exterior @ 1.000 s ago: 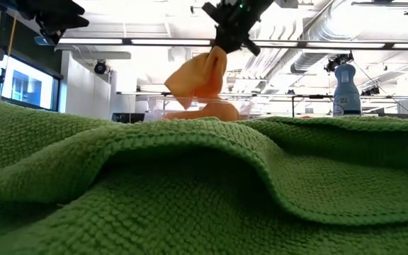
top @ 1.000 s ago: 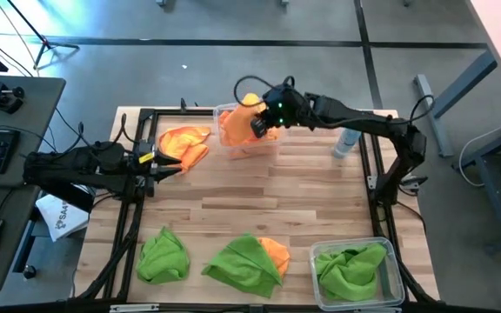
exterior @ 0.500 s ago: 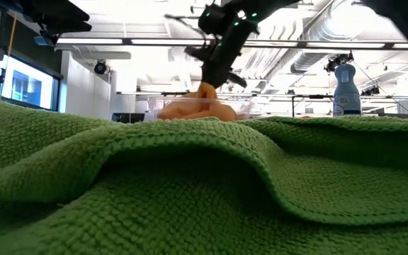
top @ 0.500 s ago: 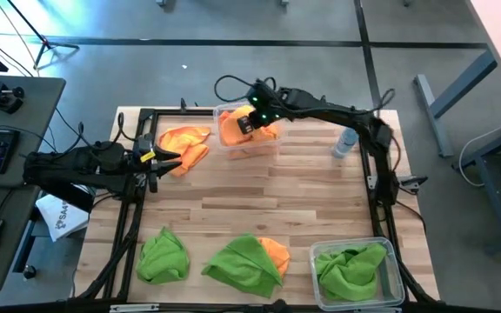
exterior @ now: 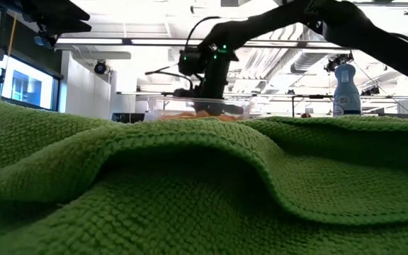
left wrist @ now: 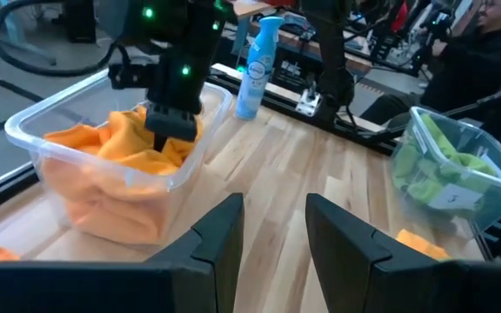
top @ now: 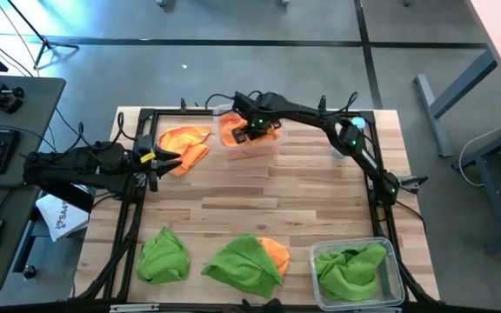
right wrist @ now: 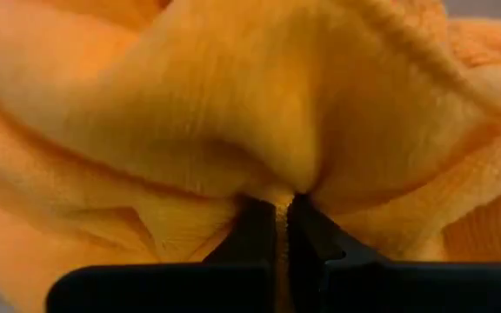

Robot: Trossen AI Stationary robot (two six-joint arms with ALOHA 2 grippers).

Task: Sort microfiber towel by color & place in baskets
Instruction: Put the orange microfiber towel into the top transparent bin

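A clear basket (top: 249, 137) at the far middle of the table holds orange microfiber towels (left wrist: 120, 152). My right gripper (top: 252, 132) reaches down into it, shut on an orange towel (right wrist: 259, 113). Another orange towel (top: 185, 143) lies flat on the table left of that basket. My left gripper (top: 168, 161) hovers open beside it, holding nothing. Two green towels (top: 163, 256) (top: 243, 261) lie near the front edge, the second on top of an orange one (top: 275, 250). A second clear basket (top: 394, 261) at the front right holds green towels. My right gripper pinches a raised fold of the orange towel (right wrist: 278, 193) between its two fingers, and the cloth puckers toward the fingertips. The fingers come from above, pointing steeply down into the basket. The towel rests on the other orange cloth inside the basket (left wrist: 155, 143).
A blue-capped spray bottle (left wrist: 255, 69) stands right of the far basket. A black frame (top: 137, 209) runs along the table's edges. In the low view a green towel (exterior: 190, 184) fills the foreground. The middle of the wooden table (top: 259, 200) is bare. A person (left wrist: 481, 52) sits beyond the table.
My right gripper has gone down and toward the table's left, into the far basket, tipping to point more steeply down. The orange towel, which hung from it above the basket, has sunk with it and now lies in the basket.
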